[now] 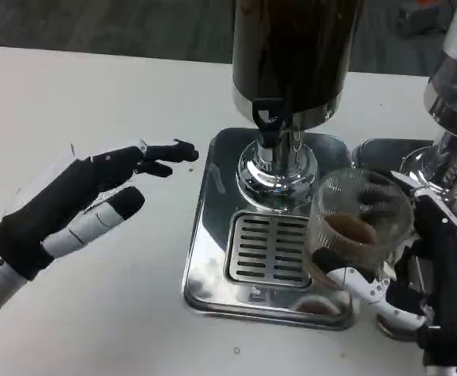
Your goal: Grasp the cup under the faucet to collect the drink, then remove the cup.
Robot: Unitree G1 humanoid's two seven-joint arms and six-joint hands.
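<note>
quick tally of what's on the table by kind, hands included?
Drink dispensers: 2, the dark one and a second at the right edge
Clear plastic cup, brown drink inside: 1, held by the right hand
Hands: 2, with the left hand holding nothing
Total: 5

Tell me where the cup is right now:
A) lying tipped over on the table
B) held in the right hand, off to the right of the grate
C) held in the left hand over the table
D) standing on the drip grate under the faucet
B: the right hand grips the clear cup, with brown drink in it, to the right of the drip grate; the left hand holds nothing.
</note>
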